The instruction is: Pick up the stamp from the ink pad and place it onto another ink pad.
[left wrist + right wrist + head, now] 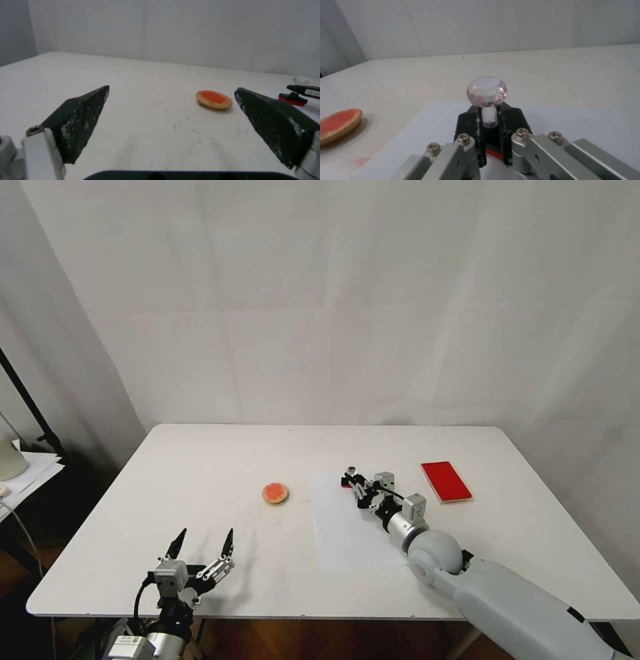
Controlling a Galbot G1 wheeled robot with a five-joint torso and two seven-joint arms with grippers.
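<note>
**Stamp gripped over the paper sheet, between the two pads**

Nearest the robot, at the table's front-left edge: left gripper (204, 543), black fingers spread wide with nothing between them, pointing up the table. Its wrist view looks out between the two finger pads (80, 117) at the round ink pad (214, 100), orange-red top, tan rim, lying flat well ahead of the fingertips.

Right arm reaches diagonally from the front-right corner across the white paper sheet (340, 533). Right gripper (355, 485) sits low over the sheet's far end, clamped on the stamp (349, 474). The right wrist view gives the detail the head view cannot: black fingertips (471, 125) pinch the clear stem just under the faceted pinkish knob (486, 91), and a red underside peeks out below. The left wrist view shows the stamp from the side at far right (293, 96), black base with a red face, at the paper; whether it touches the sheet, cannot tell.

The round pad lies left of the sheet, near it. The red rectangular ink pad (445, 481) lies flat to the right of the gripper, apart from it.

White table (200, 460), lightly scuffed. Pale curtain backdrop behind.
</note>
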